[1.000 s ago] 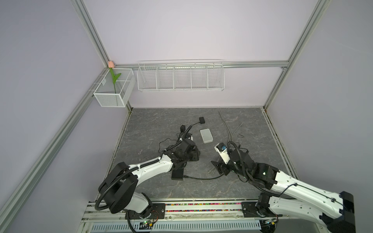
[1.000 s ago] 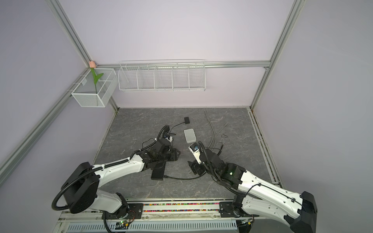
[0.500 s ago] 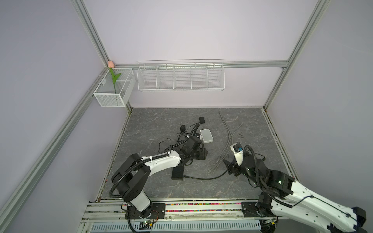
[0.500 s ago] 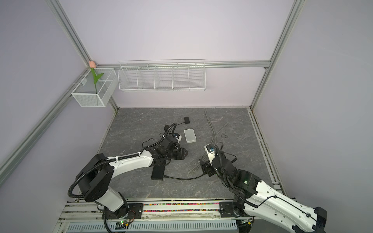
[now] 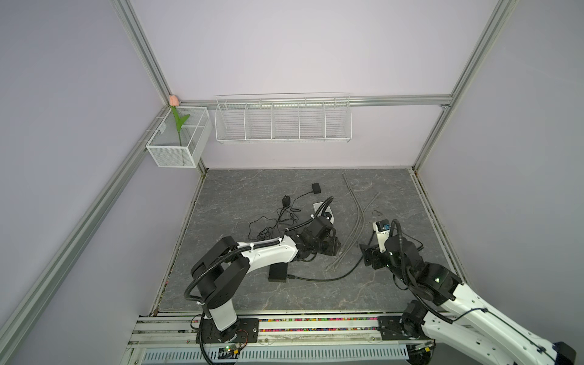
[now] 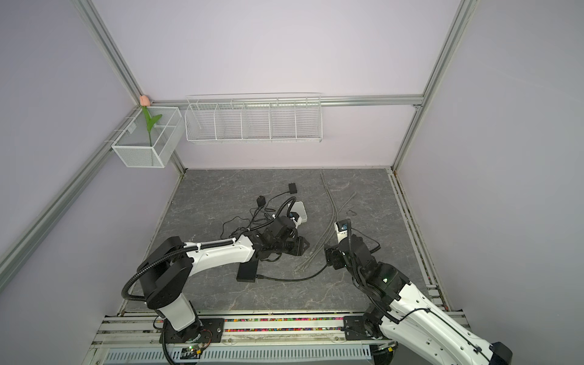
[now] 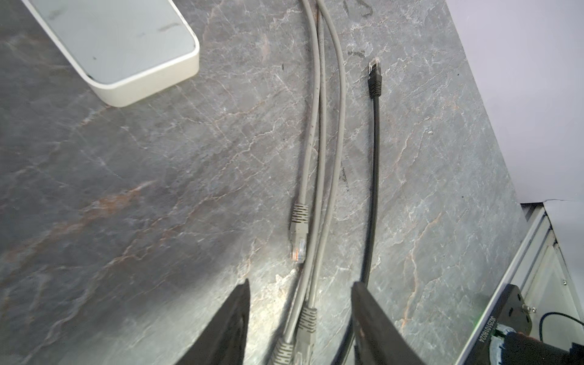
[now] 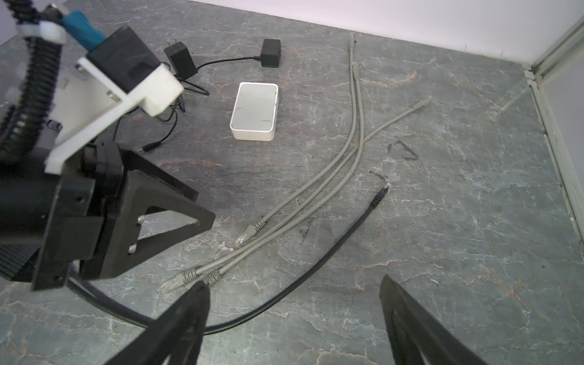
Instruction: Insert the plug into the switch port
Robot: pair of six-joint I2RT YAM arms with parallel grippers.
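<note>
In a top view the left gripper [image 5: 335, 249] hangs low over the grey cables [image 5: 355, 208], with the switch [image 5: 318, 206] at its twelve o'clock, half hidden.

Left wrist: the jaws are spread astride a grey plug [image 7: 307, 320]; centre on its boot before closing.

Right wrist: the right gripper [image 8: 290, 281] gapes empty. The switch's ports are unseen, probably facing away.

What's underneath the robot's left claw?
Grey cables lie on the table under the open left gripper, two plugs between its fingers. The black cable runs behind one finger, so that stretch is hidden.
</note>
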